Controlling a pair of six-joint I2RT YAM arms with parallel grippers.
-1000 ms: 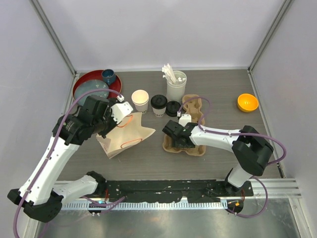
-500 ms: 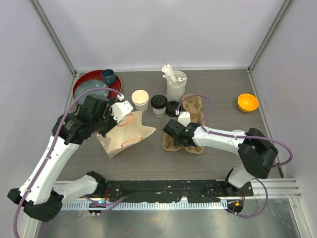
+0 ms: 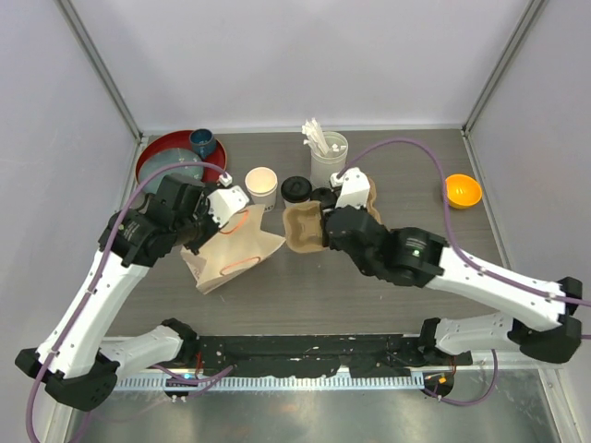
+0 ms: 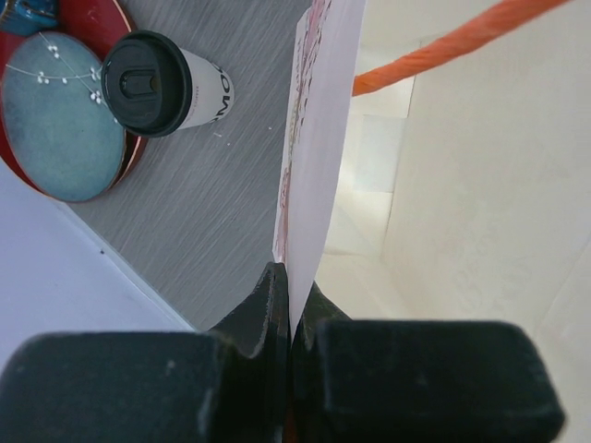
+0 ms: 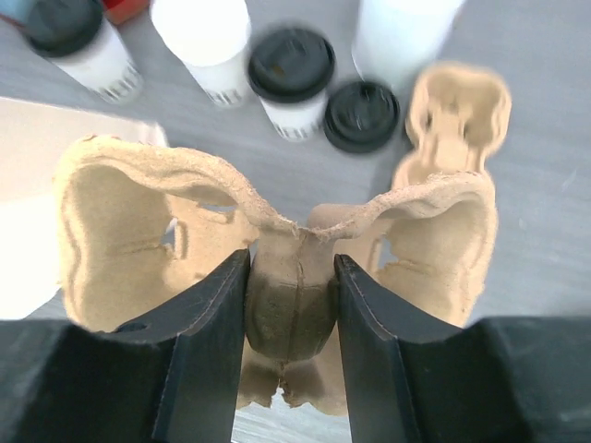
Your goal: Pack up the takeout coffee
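2 black fingers of the right gripper (image 5: 291, 266) are clamped on the raised centre rib of a tan pulp carrier (image 5: 138, 231). It is rough and fibrous, with 1 empty round well on each side of the grip, and sits just beside the bag's right corner. A second carrier (image 5: 459, 115) of the same pulp lies on the grey wood-grain table (image 3: 351, 305) behind it. The left gripper (image 4: 288, 277) is pinched tight on the thin top edge of a tan paper bag (image 4: 319, 138) with an orange cord handle (image 4: 443, 51).

The takeout coffee stands beyond the held carrier: 3 tapered white paper cups. These are 1 capped cup (image 5: 291, 92), 1 open cup (image 5: 208, 41) and a second capped cup (image 5: 83, 51), with 1 loose lid (image 5: 362, 115) flat on the table. A wider white cylinder (image 5: 406, 37) holds white sticks (image 3: 317, 138). A red tray (image 3: 157, 152) carries 1 blue-grey plate (image 4: 60, 115), and 1 orange bowl (image 3: 462, 191) sits well apart to the right.
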